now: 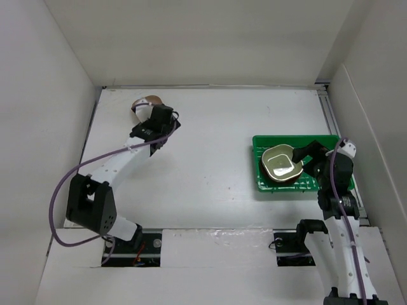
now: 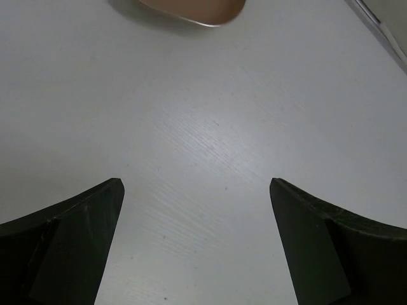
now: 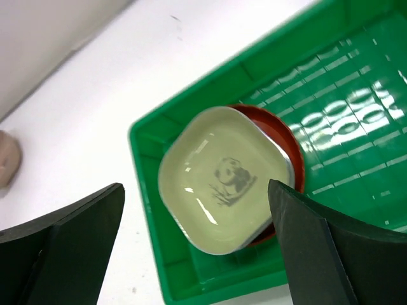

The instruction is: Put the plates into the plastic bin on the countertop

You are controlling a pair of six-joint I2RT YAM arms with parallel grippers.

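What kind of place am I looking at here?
Likely a robot test cell, not a kitchen: plain white tabletop boxed in by bare white walls, two cabled robot arms, one bright green plastic bin.

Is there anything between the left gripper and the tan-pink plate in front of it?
Nothing visible. In the left wrist view, only bare white countertop lies between the open left gripper and the tan-pink plate ahead of it.
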